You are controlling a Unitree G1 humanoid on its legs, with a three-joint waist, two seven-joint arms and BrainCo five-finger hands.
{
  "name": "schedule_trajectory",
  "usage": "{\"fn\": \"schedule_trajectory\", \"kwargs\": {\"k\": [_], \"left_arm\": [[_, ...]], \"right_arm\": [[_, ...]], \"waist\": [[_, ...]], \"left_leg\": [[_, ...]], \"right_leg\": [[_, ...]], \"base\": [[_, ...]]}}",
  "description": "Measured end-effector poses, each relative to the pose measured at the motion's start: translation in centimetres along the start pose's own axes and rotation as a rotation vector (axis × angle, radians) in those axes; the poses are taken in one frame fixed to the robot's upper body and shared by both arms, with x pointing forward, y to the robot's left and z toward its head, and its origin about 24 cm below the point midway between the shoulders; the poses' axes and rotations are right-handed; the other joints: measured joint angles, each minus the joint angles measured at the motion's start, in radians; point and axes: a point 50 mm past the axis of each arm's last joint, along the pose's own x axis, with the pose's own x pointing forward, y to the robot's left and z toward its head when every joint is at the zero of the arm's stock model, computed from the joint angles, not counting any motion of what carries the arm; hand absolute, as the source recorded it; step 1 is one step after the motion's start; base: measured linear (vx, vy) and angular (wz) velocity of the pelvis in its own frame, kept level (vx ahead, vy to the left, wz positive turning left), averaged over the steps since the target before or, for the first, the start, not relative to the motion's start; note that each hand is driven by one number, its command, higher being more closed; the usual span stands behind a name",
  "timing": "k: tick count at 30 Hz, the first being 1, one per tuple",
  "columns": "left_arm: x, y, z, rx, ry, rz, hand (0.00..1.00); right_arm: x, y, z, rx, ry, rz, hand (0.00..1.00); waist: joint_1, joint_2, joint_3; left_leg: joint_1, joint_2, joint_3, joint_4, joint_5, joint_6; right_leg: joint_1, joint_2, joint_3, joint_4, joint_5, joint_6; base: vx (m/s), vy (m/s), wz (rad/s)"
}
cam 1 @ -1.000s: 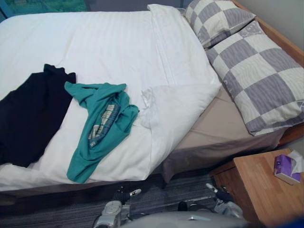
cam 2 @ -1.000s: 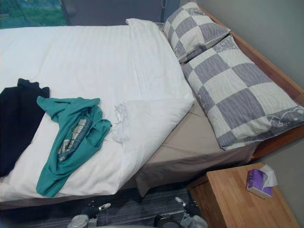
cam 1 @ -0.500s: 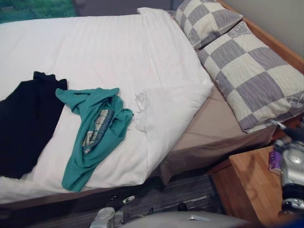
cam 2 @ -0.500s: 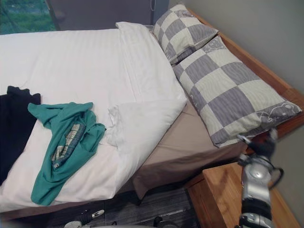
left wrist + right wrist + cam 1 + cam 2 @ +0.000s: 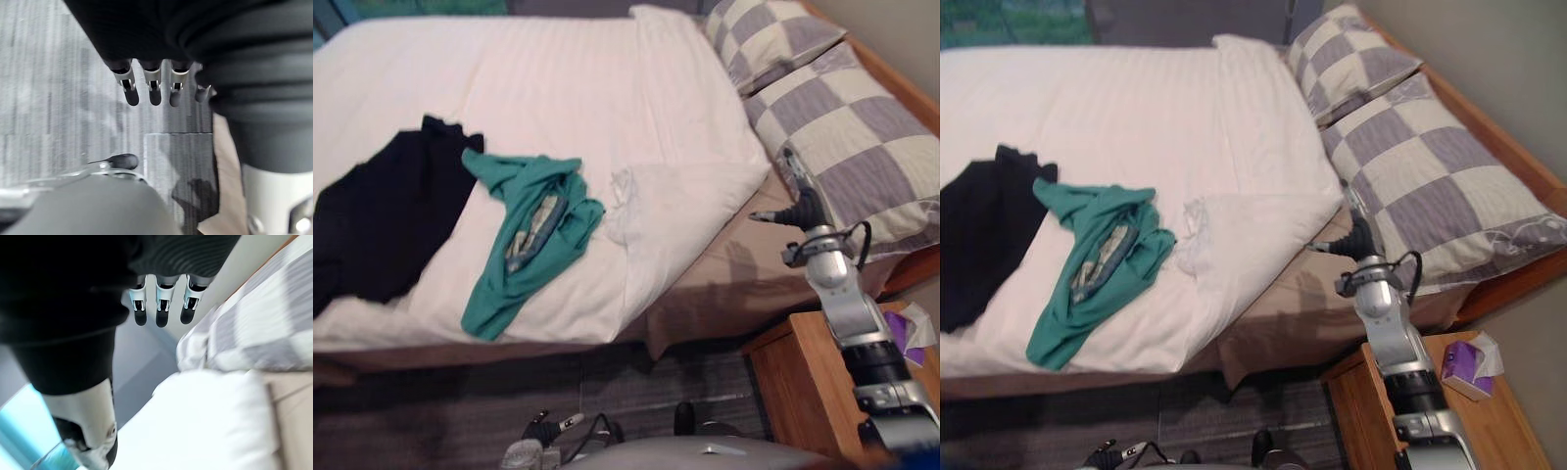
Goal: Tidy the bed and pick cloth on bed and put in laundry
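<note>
A teal shirt [image 5: 524, 240] lies crumpled on the white duvet [image 5: 558, 108], with a patterned cloth inside its folds. A black garment [image 5: 386, 225] is spread to its left. The duvet's near corner [image 5: 1258, 235] is folded back, baring the tan sheet [image 5: 1332, 294]. My right hand [image 5: 803, 210] is raised over the bed's side, just in front of the lower checked pillow [image 5: 1435, 181], its fingers [image 5: 160, 308] straight and holding nothing. My left hand [image 5: 154, 81] hangs low over the grey carpet, fingers relaxed and empty.
A second checked pillow [image 5: 1347, 64] lies at the head of the bed inside the wooden frame [image 5: 1513, 162]. A wooden nightstand [image 5: 1430, 431] with a purple tissue pack [image 5: 1469, 364] stands under my right arm. Grey carpet [image 5: 460, 411] runs along the bed.
My right arm has risen from near the floor, past the nightstand, to over the bed's side by the lower pillow. The camera has shifted. The clothes lie as before.
</note>
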Motion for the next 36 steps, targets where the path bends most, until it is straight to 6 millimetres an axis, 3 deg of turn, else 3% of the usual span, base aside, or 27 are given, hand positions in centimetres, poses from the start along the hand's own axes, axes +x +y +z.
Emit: {"fn": "schedule_trajectory", "kwargs": {"k": [2,5,9,16,19,22,27,28,36], "left_arm": [[0.2,-0.1,1.6,-0.059,-0.051,-0.01,0.0],[0.2,-0.1,3.0,-0.141,-0.097,-0.012,0.0],[0.2,0.9,6.3,-0.182,-0.202,0.034,0.0],[0.1,1.4,8.8,-0.188,-0.278,0.053,0.0],[0.1,1.2,9.6,-0.182,-0.291,0.067,0.0],[0.1,0.1,11.3,-0.192,-0.329,0.052,0.0],[-0.1,-1.7,13.4,-0.212,-0.371,0.001,0.0],[-0.1,-2.0,13.5,-0.194,-0.373,-0.006,0.0],[-0.4,-3.6,15.2,-0.245,-0.4,-0.036,0.0]], "right_arm": [[2.0,-0.4,1.6,-0.077,-0.054,-0.041,0.0],[3.2,-0.2,2.1,-0.156,-0.066,-0.057,0.0],[5.3,-0.1,3.8,-0.18,-0.086,-0.111,0.0],[8.4,-1.0,7.6,-0.179,-0.143,-0.178,0.0],[9.4,-1.1,7.6,-0.192,-0.096,-0.166,0.0],[10.6,-1.6,6.9,-0.209,0.001,-0.156,0.0],[11.0,-3.8,3.5,-0.261,0.184,-0.152,0.0],[11.1,-4.6,3.5,-0.267,0.187,-0.171,1.0],[12.2,-7.6,4.5,-0.167,0.196,-0.221,1.0]], "waist": [[0.031,-0.009,0.06],[0.06,-0.008,0.116],[0.097,-0.041,0.19],[0.126,-0.049,0.217],[0.146,-0.044,0.221],[0.153,-0.016,0.246],[0.156,0.034,0.279],[0.15,0.037,0.281],[0.141,0.038,0.28]], "left_leg": [[-0.083,0.012,-0.013,0.104,-0.034,0.005],[-0.152,0.038,-0.042,0.233,-0.081,0.009],[-0.244,0.068,-0.086,0.366,-0.134,0.005],[-0.347,0.069,-0.104,0.439,-0.149,0.005],[-0.388,0.069,-0.105,0.459,-0.149,0.005],[-0.439,0.066,-0.11,0.479,-0.149,0.006],[-0.51,0.044,-0.098,0.465,-0.119,0.037],[-0.519,0.036,-0.09,0.449,-0.105,0.038],[-0.57,0.027,-0.056,0.407,-0.067,0.048]], "right_leg": [[-0.042,-0.001,-0.004,0.032,-0.002,-0.001],[-0.048,0.009,-0.024,0.059,-0.005,-0.004],[-0.069,0.032,-0.024,0.065,-0.006,-0.005],[-0.124,0.033,-0.022,0.064,0.008,-0.009],[-0.155,0.031,-0.022,0.064,0.013,-0.009],[-0.199,0.027,-0.023,0.078,0.013,-0.009],[-0.295,0.003,-0.023,0.114,0.013,-0.007],[-0.315,-0.006,-0.023,0.119,0.017,0.0],[-0.404,-0.023,-0.017,0.132,0.03,0.005]], "base": [[-0.1,-0.034,0.16],[-0.03,0.001,0.35],[0.01,0.056,0.28],[0.01,0.058,0.16],[-0.01,0.038,0.06],[-0.05,0.021,0.07],[-0.06,0.026,-0.01],[-0.06,0.011,-0.09],[-0.06,-0.023,-0.07]]}}
